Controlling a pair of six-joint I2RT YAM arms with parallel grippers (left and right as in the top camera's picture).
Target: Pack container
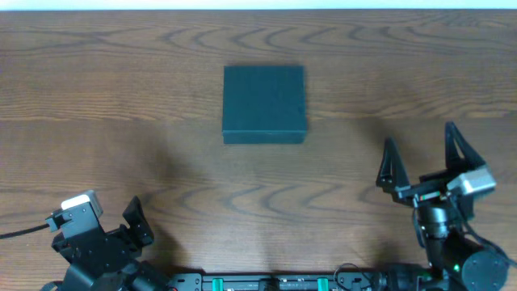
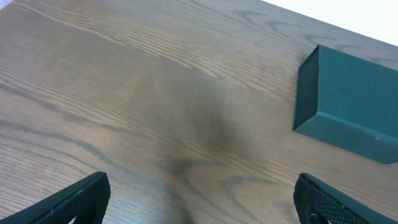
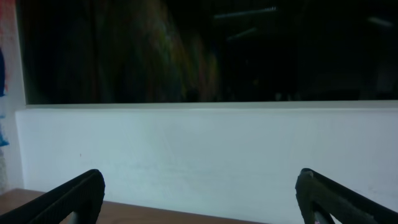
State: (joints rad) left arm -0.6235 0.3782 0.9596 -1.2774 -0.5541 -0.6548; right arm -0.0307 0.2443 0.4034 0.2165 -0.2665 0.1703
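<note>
Count on the table [image 1: 121, 97]: one box [image 1: 264, 103], two grippers.

The box is the dark teal square one. You'll see it sitting flat on the wood, centred left to right and toward the far edge, well apart from both arms. The top looks flat and shut from overhead, but I can't make out the flap seam at this resolution, so treat "lid down" as probable.

Left gripper [image 2: 199, 193]: released. In its wrist view you get two black fingers [image 2: 74, 202], one in each bottom corner, spread wide with only bare wood grain between them. The box is up at the right edge of that view, one corner turned toward the camera, with the top face and two side walls visible. It is clear of both fingers. Overhead, this arm is parked at the near left corner of the table.

Right gripper [image 1: 420, 139]: also released. Overhead shows you its two fingers standing apart in a V near the right edge, pointing toward the far side, to the right of the box and nearer you than it. In its wrist view the fingers [image 3: 68, 199] sit in the bottom corners, wide apart. That camera looks level across the table at a white wall [image 3: 205, 155] with a dark pane [image 3: 186, 50] above it. Only a thin strip of wood shows along the bottom, and the box is out of that frame.
</note>
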